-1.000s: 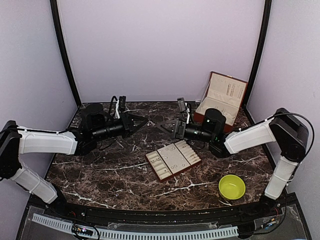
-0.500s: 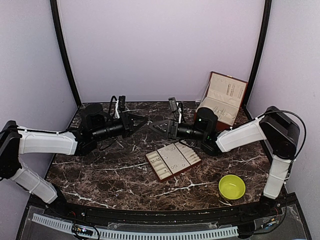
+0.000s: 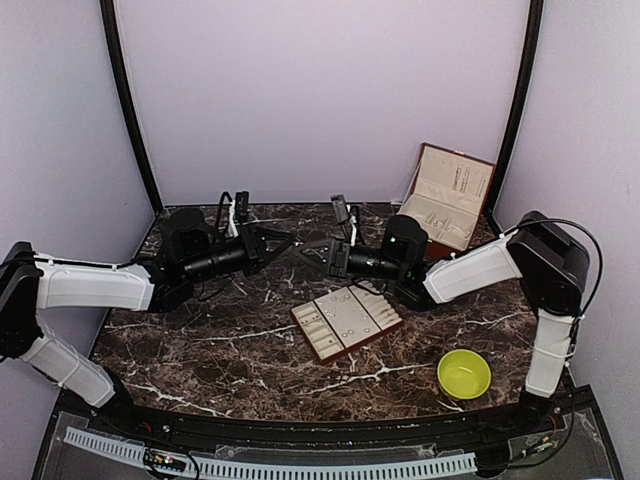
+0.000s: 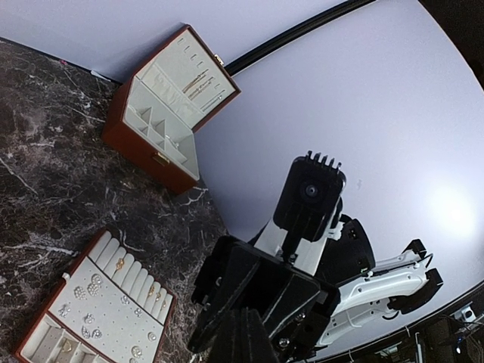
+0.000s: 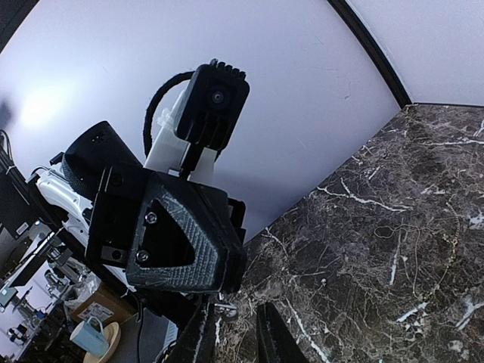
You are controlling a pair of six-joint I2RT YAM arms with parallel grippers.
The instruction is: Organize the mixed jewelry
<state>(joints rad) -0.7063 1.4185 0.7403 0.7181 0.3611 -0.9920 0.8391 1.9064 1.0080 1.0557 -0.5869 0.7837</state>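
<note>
My left gripper (image 3: pixel 284 241) and right gripper (image 3: pixel 314 252) meet tip to tip above the back middle of the table. The left gripper (image 4: pixel 242 334) has its fingers together. In the right wrist view a tiny silvery piece (image 5: pixel 227 311) sits at the tip of the left gripper's fingers (image 5: pixel 174 234). The right gripper (image 5: pixel 234 339) is open, one finger on each side of that piece. A thin chain loop (image 5: pixel 385 231) and a small stud (image 5: pixel 323 280) lie on the marble. Several small pieces (image 4: pixel 91 287) sit on the cream-lined tray (image 3: pixel 322 340).
The tray (image 4: pixel 45 340) lies at the table's middle. The reddish-brown box (image 3: pixel 447 205) stands open at the back right and also shows in the left wrist view (image 4: pixel 151 151). A yellow-green bowl (image 3: pixel 464 373) is at the front right. Purple walls enclose the table.
The right gripper has moved left, away from the box, until its tips reach the left gripper's tips. The left arm has hardly moved.
</note>
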